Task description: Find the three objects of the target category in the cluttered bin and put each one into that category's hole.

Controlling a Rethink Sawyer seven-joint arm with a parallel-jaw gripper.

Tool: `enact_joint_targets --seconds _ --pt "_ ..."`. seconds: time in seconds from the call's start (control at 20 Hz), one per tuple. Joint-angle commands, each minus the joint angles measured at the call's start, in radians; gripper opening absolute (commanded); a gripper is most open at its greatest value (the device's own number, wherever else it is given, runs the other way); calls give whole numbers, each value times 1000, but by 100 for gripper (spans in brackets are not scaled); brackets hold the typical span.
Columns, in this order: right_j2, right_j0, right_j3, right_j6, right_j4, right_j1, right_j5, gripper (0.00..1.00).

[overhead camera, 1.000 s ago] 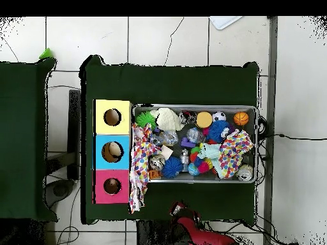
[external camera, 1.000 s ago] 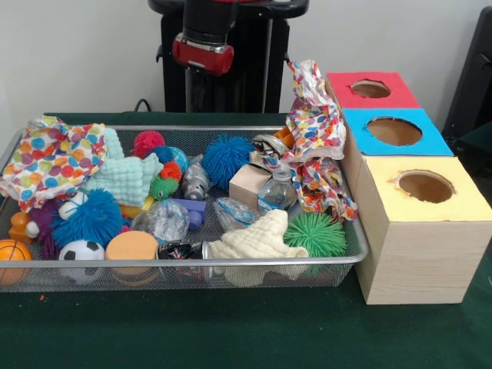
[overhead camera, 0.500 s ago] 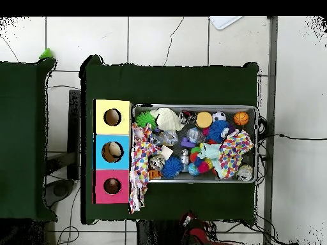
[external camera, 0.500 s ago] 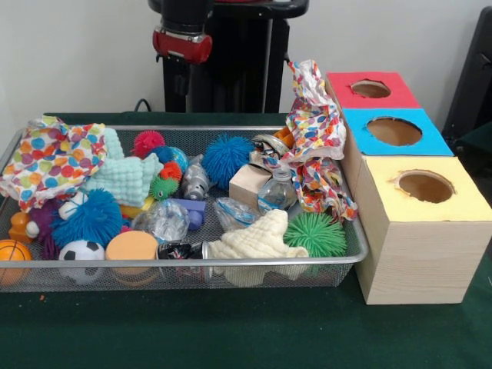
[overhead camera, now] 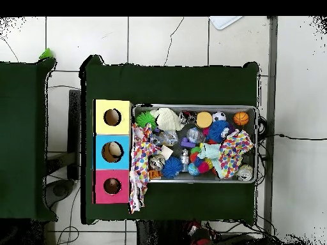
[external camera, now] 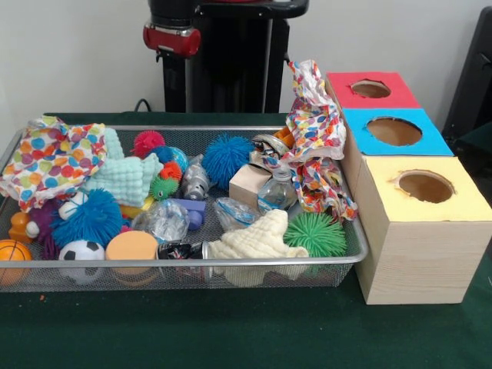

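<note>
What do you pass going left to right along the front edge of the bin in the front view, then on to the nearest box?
Orange basketball → soccer ball → orange foam ball → cream cloth → green spiky ball → yellow box.

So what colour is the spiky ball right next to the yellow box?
Green. The spiky ball shows best in the front view, beside the yellow box.

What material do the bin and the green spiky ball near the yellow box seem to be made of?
The bin looks like silver metal wire mesh: you see through its fine grid. The green spiky ball seems to be soft rubber, matte, with many thin flexible spines, though the exact material is uncertain.
</note>
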Motion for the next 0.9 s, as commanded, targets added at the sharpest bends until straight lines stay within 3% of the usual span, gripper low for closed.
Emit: enact_joint_targets --seconds 0.05,0.9 --pt "25 -41 -191 6 -89 32 -63 0" --pt "9 -83 -267 -23 -241 37 -74 0"
